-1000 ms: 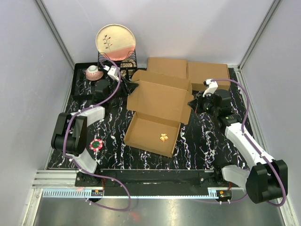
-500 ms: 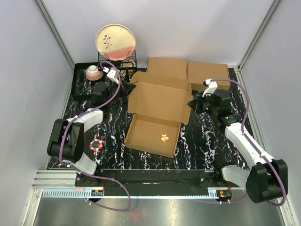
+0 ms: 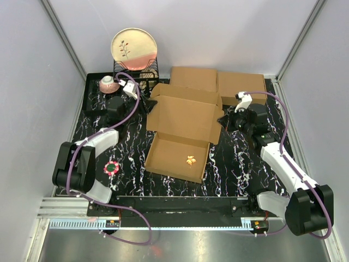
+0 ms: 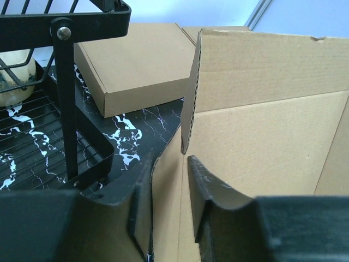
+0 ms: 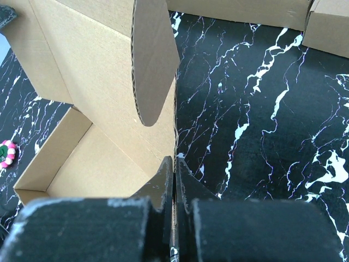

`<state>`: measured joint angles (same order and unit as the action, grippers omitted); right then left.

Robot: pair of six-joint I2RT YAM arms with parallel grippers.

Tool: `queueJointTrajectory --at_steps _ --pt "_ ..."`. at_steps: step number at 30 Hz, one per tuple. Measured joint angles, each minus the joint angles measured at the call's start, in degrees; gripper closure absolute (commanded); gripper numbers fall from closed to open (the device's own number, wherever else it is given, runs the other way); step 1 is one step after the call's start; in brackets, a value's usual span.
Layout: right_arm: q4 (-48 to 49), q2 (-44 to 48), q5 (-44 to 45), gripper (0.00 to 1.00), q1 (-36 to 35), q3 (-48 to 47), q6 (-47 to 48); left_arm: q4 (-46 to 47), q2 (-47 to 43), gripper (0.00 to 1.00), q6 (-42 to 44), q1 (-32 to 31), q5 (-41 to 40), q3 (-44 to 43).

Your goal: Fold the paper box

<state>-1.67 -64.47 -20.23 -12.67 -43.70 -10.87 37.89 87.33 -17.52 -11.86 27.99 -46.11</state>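
Note:
The paper box (image 3: 180, 136) lies mid-table: a shallow brown tray with its lid (image 3: 185, 115) raised behind it. A small gold object (image 3: 190, 160) lies in the tray. My left gripper (image 3: 143, 103) is at the lid's left edge. In the left wrist view it (image 4: 169, 164) is open, its fingers apart on either side of a cardboard edge of the box (image 4: 262, 131). My right gripper (image 3: 222, 121) is at the lid's right edge. In the right wrist view it (image 5: 175, 164) is shut on the thin cardboard edge of the box (image 5: 92, 71).
Two flat brown boxes (image 3: 193, 77) (image 3: 241, 84) lie at the back, one showing in the left wrist view (image 4: 136, 60). A black wire rack (image 3: 136, 71) holding a plate (image 3: 134, 49) and a cup (image 3: 107, 83) stand back left. A pink-green ring (image 3: 112, 167) lies front left.
My left arm's elbow has swung left and lower while its gripper stays at the lid's left edge. The right arm and the box have hardly moved.

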Motion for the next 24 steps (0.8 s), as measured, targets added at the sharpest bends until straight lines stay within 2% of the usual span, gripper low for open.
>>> queueJointTrajectory --at_steps 6,7,9,11,12,15,18,24 --pt "0.02 0.0 0.0 1.0 0.0 0.0 -0.04 -0.96 -0.85 0.92 0.96 -0.17 -0.9 0.52" --pt "0.07 0.0 -0.04 1.0 -0.04 0.0 -0.07 -0.98 -0.85 1.0 1.03 -0.28 -0.83 0.52" --pt "0.09 0.0 -0.04 0.99 -0.13 0.0 -0.07 -0.92 -0.85 1.0 1.14 -0.7 -0.72 0.55" --pt "-0.09 0.0 0.02 0.8 -0.15 -0.02 -0.15 -0.87 -0.92 1.0 1.2 -1.05 -0.83 0.57" --pt "-0.2 0.0 0.17 0.59 -0.15 -0.09 -0.5 -0.81 -1.03 1.0 1.2 -1.11 -0.87 0.7" --pt "-0.66 0.07 1.38 0.47 -0.2 -0.61 -1.79 -0.92 -1.51 1.0 1.25 -1.62 -1.22 0.96" --pt "-1.2 0.76 3.37 0.45 -0.22 -1.92 -2.62 -0.94 -2.34 1.0 1.46 -2.14 -1.97 1.49" --pt "-1.33 1.9 5.31 0.5 -0.22 -5.6 -3.02 -0.92 -3.28 1.0 1.66 -2.45 -3.17 2.4"
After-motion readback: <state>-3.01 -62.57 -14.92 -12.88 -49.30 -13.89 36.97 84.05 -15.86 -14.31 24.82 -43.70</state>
